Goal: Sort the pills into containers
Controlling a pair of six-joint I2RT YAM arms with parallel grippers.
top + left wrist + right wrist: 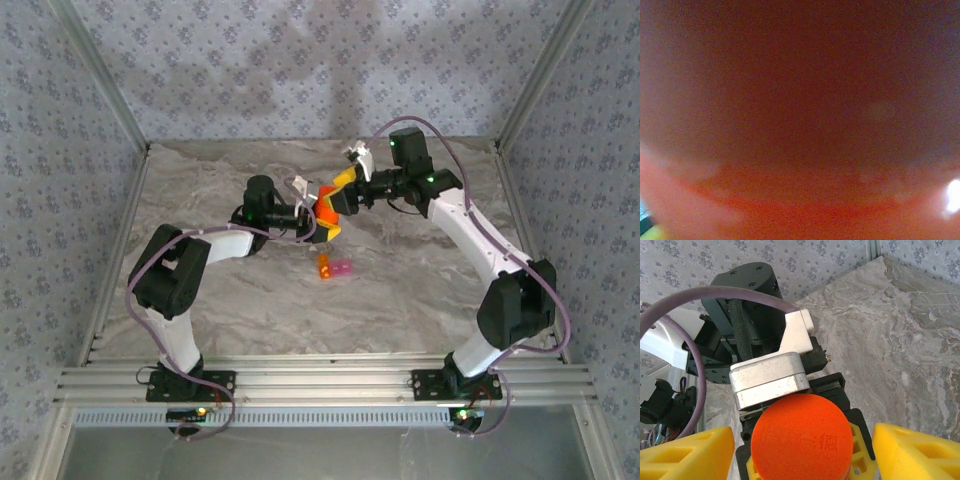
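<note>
Worktop (420, 290): grey, veined, marble-look slab, matt and flat, walled by patterned panels on three sides. Your two arms meet over its middle, towards the far edge.

Bottle (327, 208): opaque orange cylinder, smooth plastic, held clear of the surface between the arms. Its round end carries faint embossed marks and faces the right wrist camera.

Left gripper (318, 218): clamped about the bottle's body at roughly half span. Its wrist view is an orange blur.

Right gripper (803, 432): jaws apart, the yellow foam-like wedge fingers (690, 452) standing either side of the round end with a gap on each side. It holds nothing.

Containers (335, 267): two tiny translucent boxes joined side by side, orange beside pink, on the worktop near its centre, towards the near edge from the bottle, apart from both grippers. You cannot see pills.

Risks, as judged:
- An off-centre close on the smooth round end could slip.
- Twisting may turn the bottle in the left grip.
- An opened bottle tipped carelessly scatters pills.
- The light boxes shift at any knock.
</note>
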